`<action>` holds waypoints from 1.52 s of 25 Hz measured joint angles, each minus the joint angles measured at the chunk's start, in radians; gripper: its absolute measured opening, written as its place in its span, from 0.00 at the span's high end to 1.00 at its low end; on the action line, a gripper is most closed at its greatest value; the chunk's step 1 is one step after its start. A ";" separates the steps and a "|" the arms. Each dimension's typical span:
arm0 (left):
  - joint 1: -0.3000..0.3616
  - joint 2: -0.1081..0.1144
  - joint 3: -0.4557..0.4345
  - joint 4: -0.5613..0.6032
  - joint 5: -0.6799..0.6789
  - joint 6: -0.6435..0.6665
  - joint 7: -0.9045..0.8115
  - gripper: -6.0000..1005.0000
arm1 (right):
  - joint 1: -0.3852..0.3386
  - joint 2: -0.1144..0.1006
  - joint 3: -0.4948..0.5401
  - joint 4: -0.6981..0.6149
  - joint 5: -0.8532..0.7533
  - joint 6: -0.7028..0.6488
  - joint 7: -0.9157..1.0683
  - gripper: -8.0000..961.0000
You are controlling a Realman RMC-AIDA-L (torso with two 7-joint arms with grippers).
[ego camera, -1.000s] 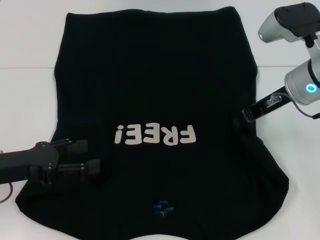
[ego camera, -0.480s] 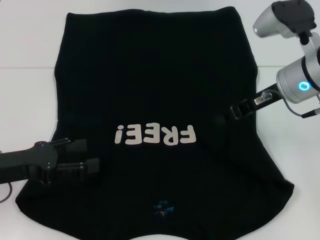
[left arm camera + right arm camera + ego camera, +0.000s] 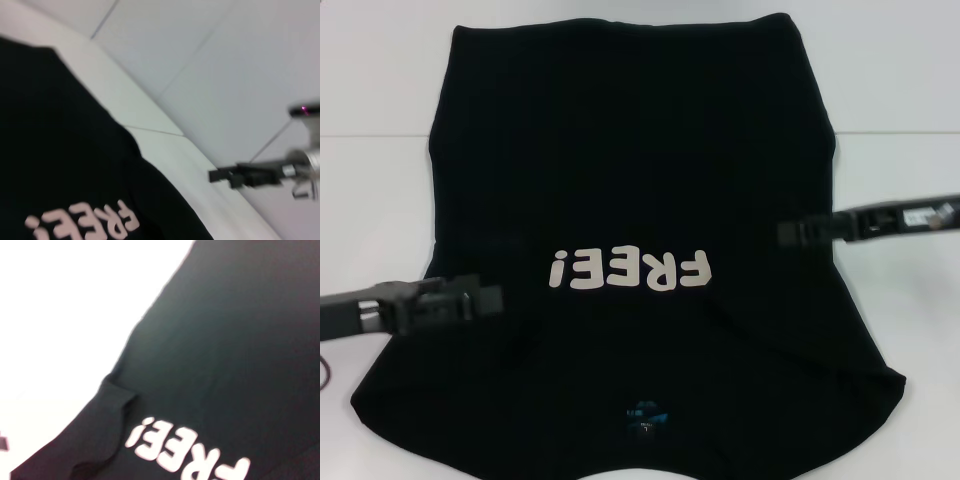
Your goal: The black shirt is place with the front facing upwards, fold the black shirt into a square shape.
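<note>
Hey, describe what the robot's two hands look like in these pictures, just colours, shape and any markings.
Both are slim, black and blocky. The left hand ends a dark flat link with angular fittings, and a thin dark cable loops at the frame's edge beside it. The right hand sits on a narrow black bar carrying a small white label; the left wrist view shows it joined to a silver-grey metal wrist.

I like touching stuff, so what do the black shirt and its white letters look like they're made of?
The black shirt looks like soft, matte knit cloth, maybe cotton: it lies limp and rumples into a small fold near its edge. The white "FREE!" letters look like a flat printed or pressed-on layer, smooth, with crisp edges. Whether they are ink or vinyl cannot be told.
</note>
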State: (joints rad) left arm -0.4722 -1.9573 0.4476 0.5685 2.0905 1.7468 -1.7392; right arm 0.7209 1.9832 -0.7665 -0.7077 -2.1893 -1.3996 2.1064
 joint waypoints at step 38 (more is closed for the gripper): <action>-0.103 0.057 0.066 0.168 0.607 -0.146 -0.608 0.11 | -0.143 0.076 -0.007 0.088 0.175 -0.042 -0.612 0.14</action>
State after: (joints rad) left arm -0.5749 -1.9007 0.5138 0.7362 2.6972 1.6009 -2.3476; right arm 0.5778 2.0589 -0.7732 -0.6197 -2.0141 -1.4411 1.4944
